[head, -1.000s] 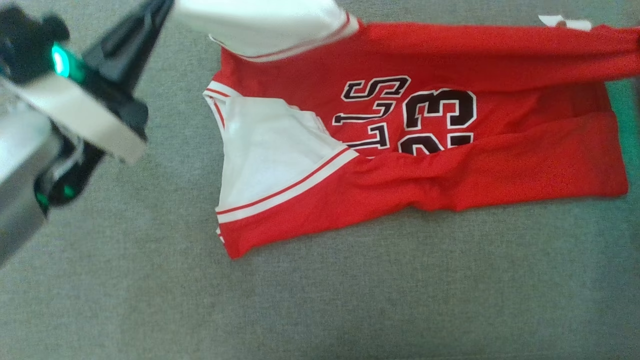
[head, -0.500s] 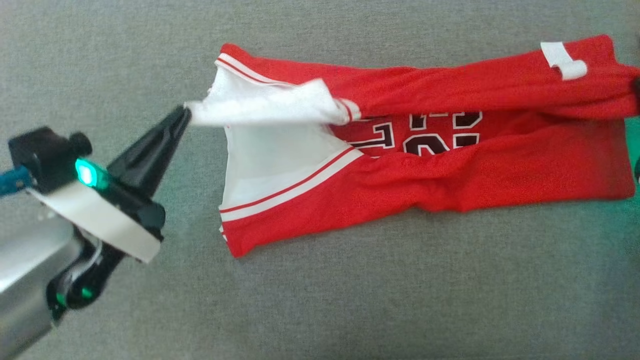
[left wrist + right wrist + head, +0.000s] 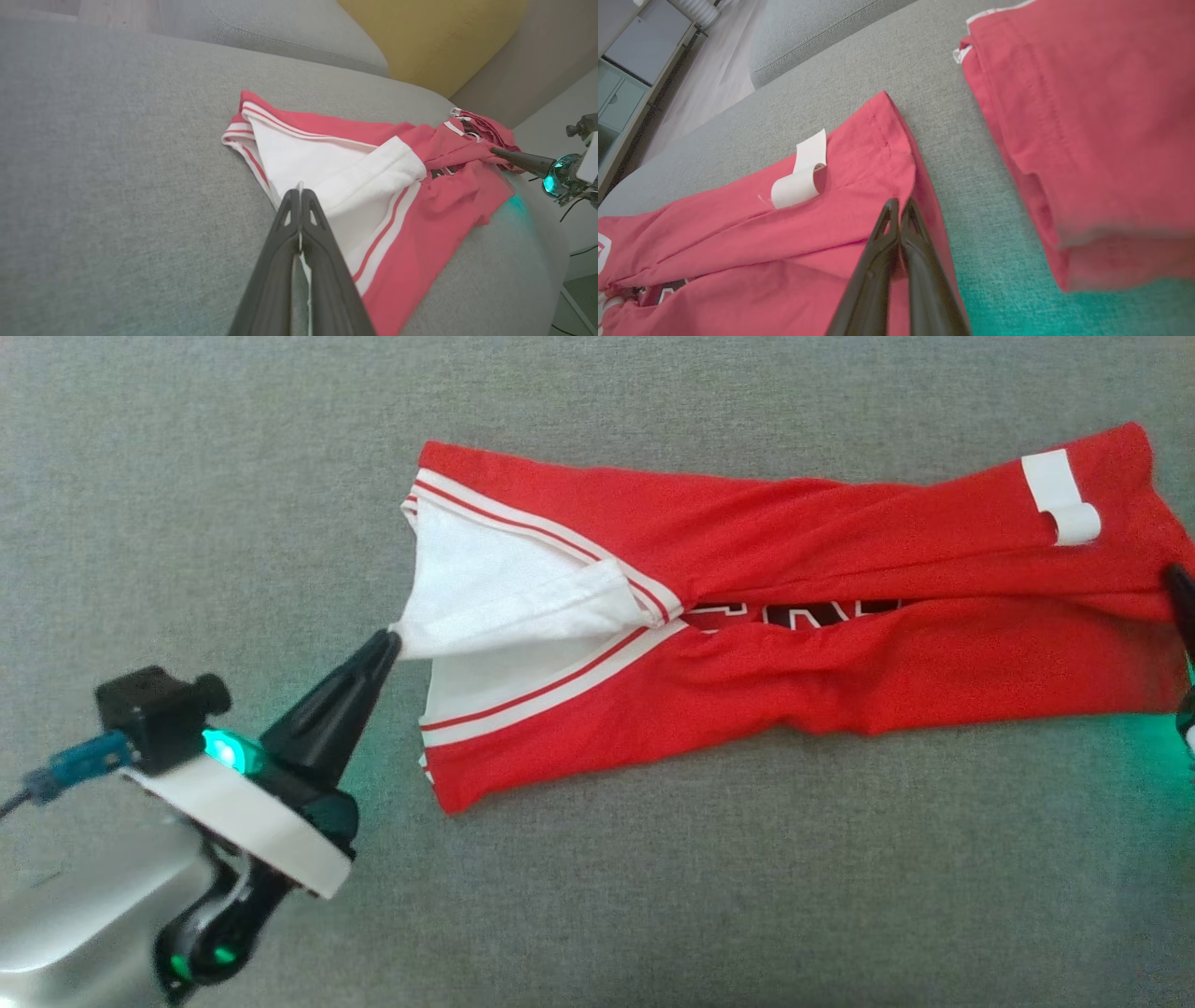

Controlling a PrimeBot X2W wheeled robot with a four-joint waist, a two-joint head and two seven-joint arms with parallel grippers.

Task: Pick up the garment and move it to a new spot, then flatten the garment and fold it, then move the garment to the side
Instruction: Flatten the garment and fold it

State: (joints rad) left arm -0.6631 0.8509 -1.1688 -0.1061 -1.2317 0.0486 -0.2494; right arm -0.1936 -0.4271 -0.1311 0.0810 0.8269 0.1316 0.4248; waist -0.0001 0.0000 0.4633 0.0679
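Now the garment (image 3: pixel 840 644), a red jersey, lies lengthwise across the middle of the grey sofa cushion (image 3: pixel 653 915), with its near long edge already turned in. Over the last second its far long edge has moved across the chest and a little lower. The black number that was mostly in view is now only a sliver of lettering between the 2 flaps. Your left gripper (image 3: pixel 387 639) is clamped on the white lining at the left end of that far flap, just off the cloth's left edge. Your right gripper (image 3: pixel 899 205) is closed at the hem on the right end, near the white label (image 3: pixel 1060 499), and appears to pinch it. I judge the lengthwise fold nearly laid, so what remains is to lower the flap and let go. Watch the left end, where the lining hangs stretched and twisted, not flat. Another red cloth (image 3: pixel 1087 116) lies further right, apart from the hem.
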